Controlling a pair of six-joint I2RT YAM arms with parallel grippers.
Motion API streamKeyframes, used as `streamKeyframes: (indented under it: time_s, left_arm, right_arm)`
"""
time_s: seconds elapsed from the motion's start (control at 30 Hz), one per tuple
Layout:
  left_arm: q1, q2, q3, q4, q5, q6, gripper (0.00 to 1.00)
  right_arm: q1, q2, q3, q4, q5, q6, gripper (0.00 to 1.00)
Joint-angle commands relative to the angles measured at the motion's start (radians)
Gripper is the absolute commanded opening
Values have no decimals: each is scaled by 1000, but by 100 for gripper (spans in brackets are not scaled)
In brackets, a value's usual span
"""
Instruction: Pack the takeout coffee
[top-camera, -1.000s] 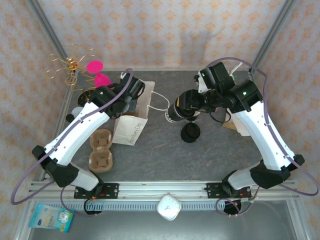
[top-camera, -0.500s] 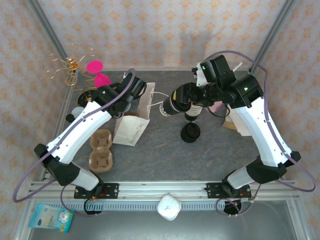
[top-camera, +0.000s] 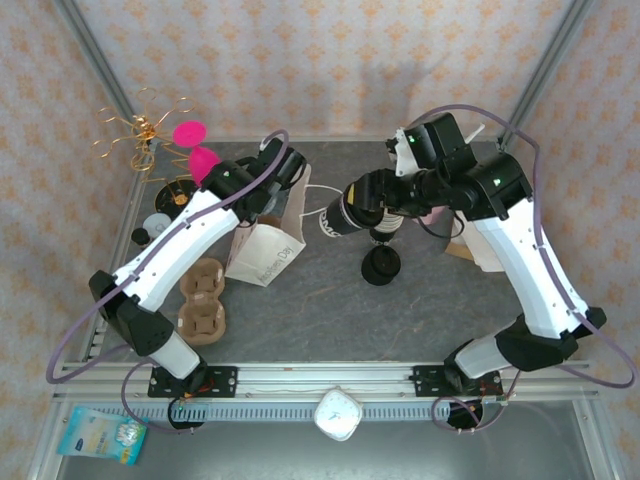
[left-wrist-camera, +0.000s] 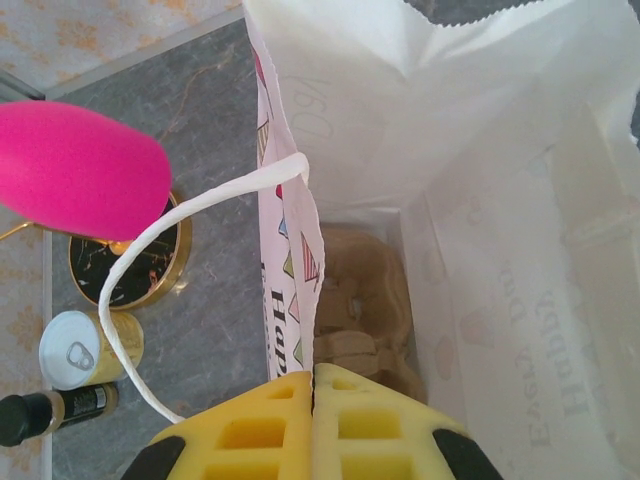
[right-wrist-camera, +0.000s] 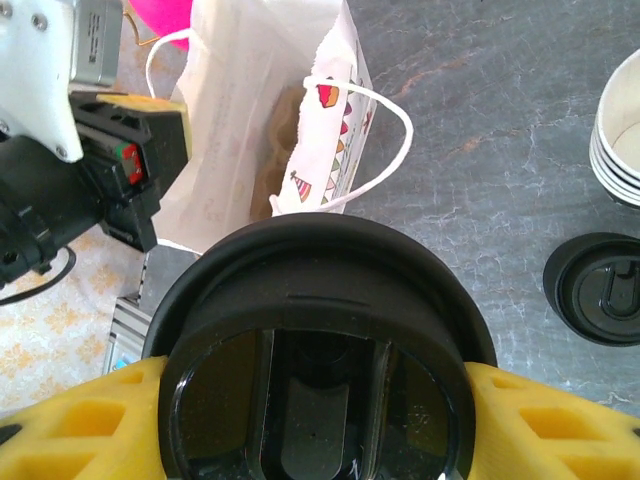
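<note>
Over the grey tabletop (top-camera: 330, 300), the right gripper (right-wrist-camera: 318, 430) wraps its fingers (right-wrist-camera: 70, 430) round the sides of the takeout coffee (right-wrist-camera: 320, 300), likely light and squashy, while the left gripper (left-wrist-camera: 312, 390) pinches the bag (left-wrist-camera: 500, 250).

Grey table (top-camera: 330, 310): bag (top-camera: 268, 252), cup carrier (top-camera: 202, 300), black lid (top-camera: 381, 267), possibly can (top-camera: 157, 224).

Cream walls (top-camera: 330, 60) papered with a small orange floral motif fill the top and both sides. Slanted metal posts (top-camera: 92, 50) cross the upper corners. A grey marbled desk (top-camera: 330, 300) occupies the centre, evenly lit, with an aluminium rail (top-camera: 330, 375) along its lower edge.
</note>
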Motion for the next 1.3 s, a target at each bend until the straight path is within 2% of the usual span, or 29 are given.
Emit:
streamKeyframes:
  time_s: [0.0, 0.23, 0.37, 0.53, 0.8, 0.97, 1.27]
  left_arm:
    - [3, -3, 30, 3, -20, 33, 0]
    - [10, 19, 26, -21, -119, 28, 0]
    - [-2, 13, 44, 4, 7, 23, 0]
    - [-35, -9, 69, 21, 76, -22, 0]
    - [-54, -101, 1, 107, 162, -105, 0]
    - [-57, -150, -63, 180, 257, -149, 0]
    - [-62, -154, -134, 231, 280, -185, 0]
  right_arm:
    - [-1, -37, -2, 1, 7, -8, 59]
    - [-2, -64, -9, 1, 1, -10, 58]
    - [-3, -33, 28, 3, -10, -3, 58]
    - [-3, 48, 111, 4, -28, -28, 58]
    - [-3, 124, 172, 3, -27, -29, 58]
    - [-2, 155, 203, 3, -31, -15, 57]
    - [-1, 160, 239, 3, -56, -2, 57]
